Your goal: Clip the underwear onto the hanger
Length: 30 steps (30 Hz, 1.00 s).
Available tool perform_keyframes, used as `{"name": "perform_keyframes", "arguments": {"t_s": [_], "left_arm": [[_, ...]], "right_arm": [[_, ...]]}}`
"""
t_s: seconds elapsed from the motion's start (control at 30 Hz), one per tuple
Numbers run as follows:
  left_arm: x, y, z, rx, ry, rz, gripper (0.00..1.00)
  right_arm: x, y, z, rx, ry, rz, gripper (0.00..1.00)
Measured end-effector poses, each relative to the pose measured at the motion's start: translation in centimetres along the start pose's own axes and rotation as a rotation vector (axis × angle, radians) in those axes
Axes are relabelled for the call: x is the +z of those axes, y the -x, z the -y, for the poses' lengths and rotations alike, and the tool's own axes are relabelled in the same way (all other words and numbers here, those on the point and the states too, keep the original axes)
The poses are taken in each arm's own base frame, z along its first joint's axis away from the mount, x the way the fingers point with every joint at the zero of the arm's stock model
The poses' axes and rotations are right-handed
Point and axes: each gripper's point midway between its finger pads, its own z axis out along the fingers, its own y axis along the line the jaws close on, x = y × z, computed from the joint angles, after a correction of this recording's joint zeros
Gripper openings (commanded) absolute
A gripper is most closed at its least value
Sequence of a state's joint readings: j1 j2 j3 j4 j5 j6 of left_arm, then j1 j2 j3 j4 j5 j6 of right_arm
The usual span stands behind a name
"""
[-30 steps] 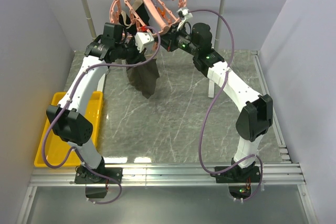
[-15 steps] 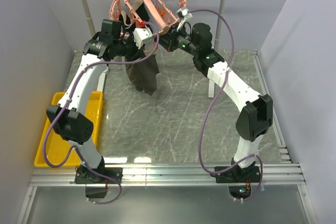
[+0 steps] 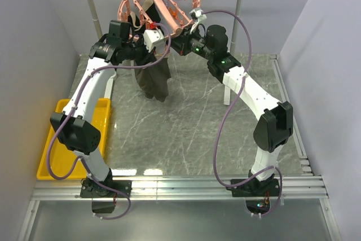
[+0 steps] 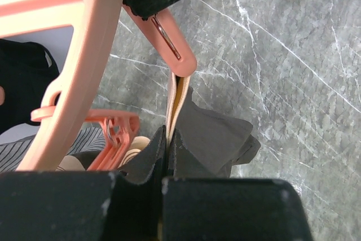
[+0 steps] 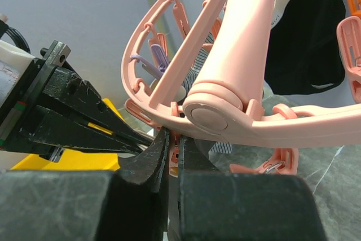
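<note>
The left end effector (image 4: pixel 167 139) is closed tight on the underwear (image 4: pixel 217 136). The fingers are pressed together on the folded upper edge, and the beige waistband (image 4: pixel 172 103) is seen as a thin strip that rises out of the grip. The top of this strip touches the lower tip of a pink clip peg (image 4: pixel 172 49) of the hanger (image 5: pixel 237 43). Whether the strip is already inside the peg cannot be told. The dark legs of the underwear are hung below the grip, above the grey marble worktop (image 3: pixel 192 122) and without touching it.

The right end effector (image 5: pixel 173 139) is almost closed, with only a narrow gap between the fingers, and a pink part of the peg is clamped in this gap, just under the ring of the hanger. In the right wrist view the two end effectors are seen very near each other, tip towards tip.

The hanger is hung from the white rail frame (image 3: pixel 90 4) at the back. A black garment (image 5: pixel 304 43) and a grey striped cloth (image 4: pixel 67 150) are already held on it. One purple peg (image 5: pixel 151 60) is seen among the pink ones.

A yellow bin (image 3: pixel 53 156) is placed at the left edge of the worktop. Its inside is partly covered by the left arm, so its content cannot be told.
</note>
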State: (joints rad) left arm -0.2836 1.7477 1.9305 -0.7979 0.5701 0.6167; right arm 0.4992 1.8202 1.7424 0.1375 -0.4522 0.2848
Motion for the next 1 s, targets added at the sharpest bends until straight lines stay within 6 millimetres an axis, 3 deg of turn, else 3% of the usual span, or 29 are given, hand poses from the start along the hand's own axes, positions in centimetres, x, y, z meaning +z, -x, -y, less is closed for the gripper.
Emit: {"name": "perform_keyframes", "arguments": {"t_s": [0.63, 1.0], "left_arm": [[0.1, 0.9, 1.1, -0.015, -0.059, 0.046, 0.0], [-1.2, 4.3, 0.7, -0.101, -0.041, 0.123, 0.0]], "right_arm": [[0.1, -0.1, 0.6, -0.047, -0.016, 0.008, 0.0], [0.2, -0.4, 0.7, -0.08, -0.006, 0.016, 0.0]]}}
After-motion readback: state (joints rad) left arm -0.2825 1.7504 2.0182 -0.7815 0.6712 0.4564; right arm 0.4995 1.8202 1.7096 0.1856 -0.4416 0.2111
